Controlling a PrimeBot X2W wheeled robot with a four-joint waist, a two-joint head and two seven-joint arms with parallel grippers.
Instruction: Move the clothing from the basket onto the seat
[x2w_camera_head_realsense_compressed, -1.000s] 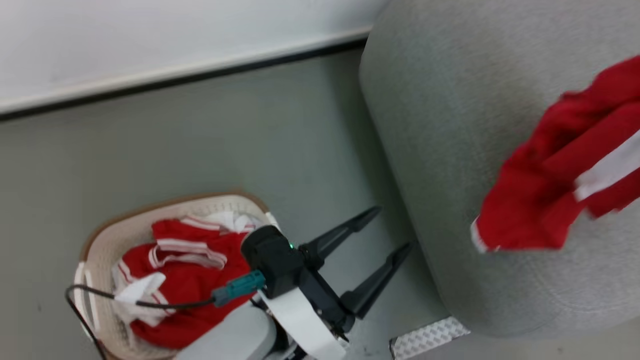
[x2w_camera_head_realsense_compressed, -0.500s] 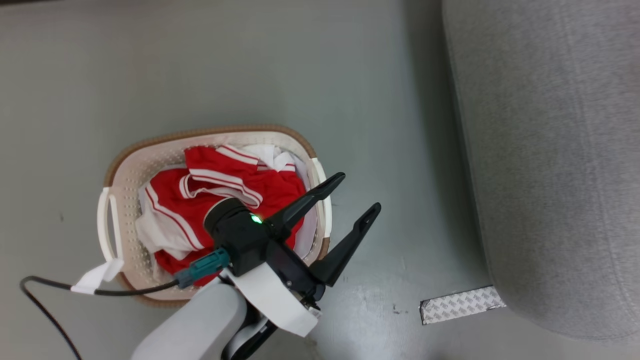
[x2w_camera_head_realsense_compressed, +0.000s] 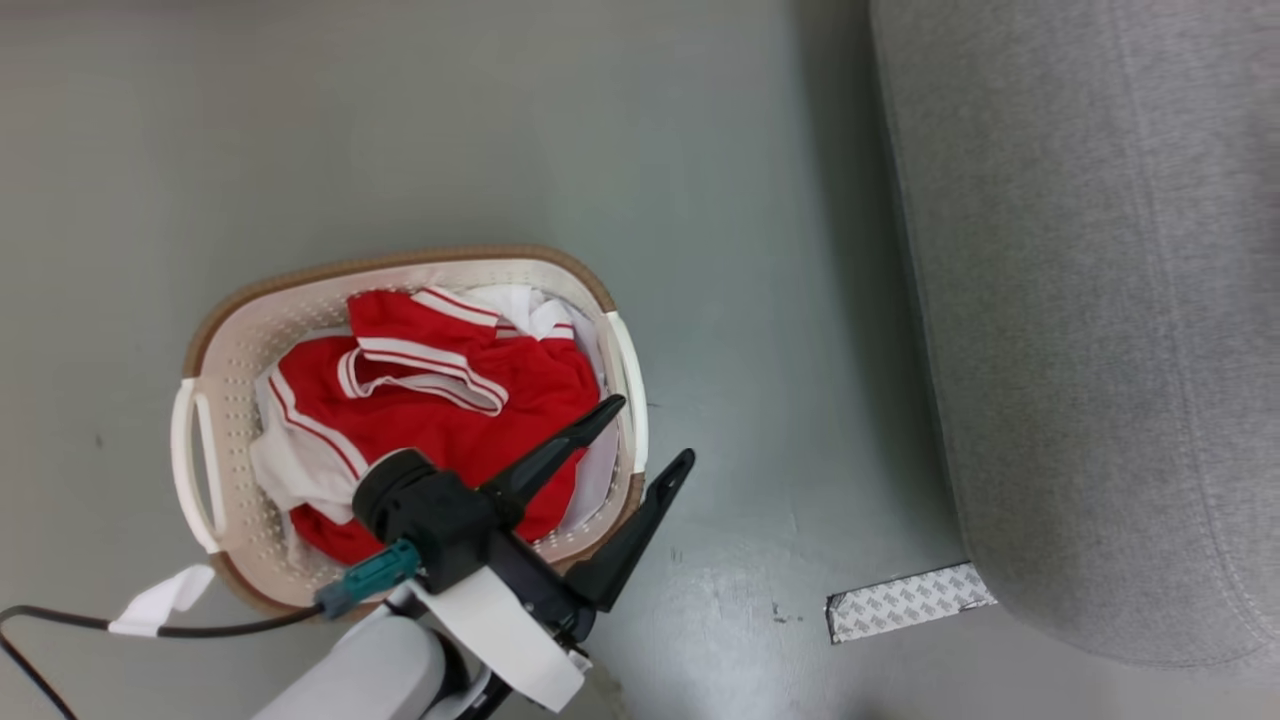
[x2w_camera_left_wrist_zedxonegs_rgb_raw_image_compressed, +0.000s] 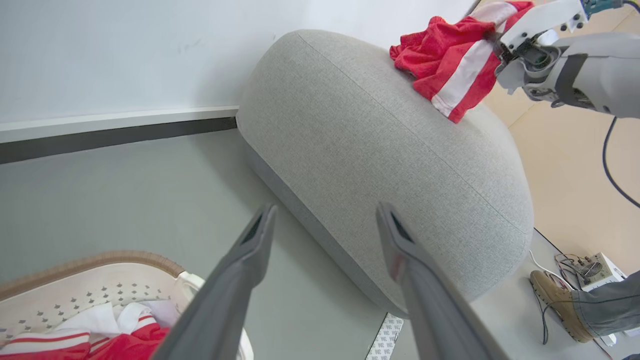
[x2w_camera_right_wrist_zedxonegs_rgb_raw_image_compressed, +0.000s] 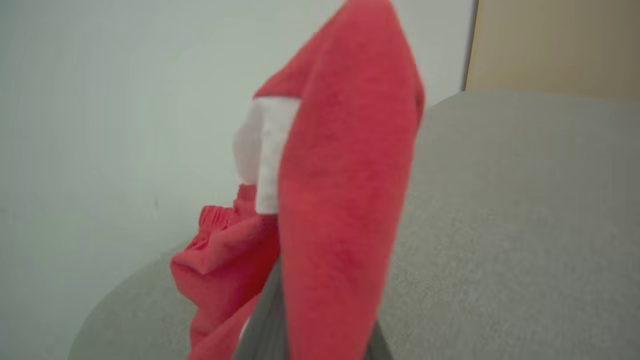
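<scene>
**A:** Clothing (x2w_camera_head_realsense_compressed: 440, 430) first: how will it handle?

**B:** Soft and light, I'd judge. It is thin red sportswear with white stripes and no stiffness, so it will sag and trail from any pinch. It doesn't look fragile or especially slippery. A raised fold, or the white-trimmed band on top of the heap, looks like the best place to take hold. A flat patch might slip out or drag a second garment along.

**A:** Where is it?

**B:** Most of it is heaped in the basket (x2w_camera_head_realsense_compressed: 232, 345) on the floor (x2w_camera_head_realsense_compressed: 700, 200), with some white fabric at the far side. One striped piece (x2w_camera_left_wrist_zedxonegs_rgb_raw_image_compressed: 450, 65) is up at the seat (x2w_camera_left_wrist_zedxonegs_rgb_raw_image_compressed: 380, 150), well apart from the basket.

**A:** And the end effectors?

**B:** The left end effector (x2w_camera_head_realsense_compressed: 650, 430) is released, fingers spread wide and empty. In the head view it hangs over the basket's rim on the seat's side. One finger crosses above the red heap, and the other is above bare floor just beside the rim. I see no contact with the fabric. Its own view looks past the basket toward the seat, with the heap low in the corner, so I'd expect it to need tipping down before a grasp.

**A:** The right one?

**B:** The right end effector (x2w_camera_left_wrist_zedxonegs_rgb_raw_image_compressed: 505, 42) is clenched on the striped piece, which drapes over its fingers with grey upholstery close behind. In the left wrist view the lower folds seem to rest on the seat's top, though I cannot tell for certain.
</scene>
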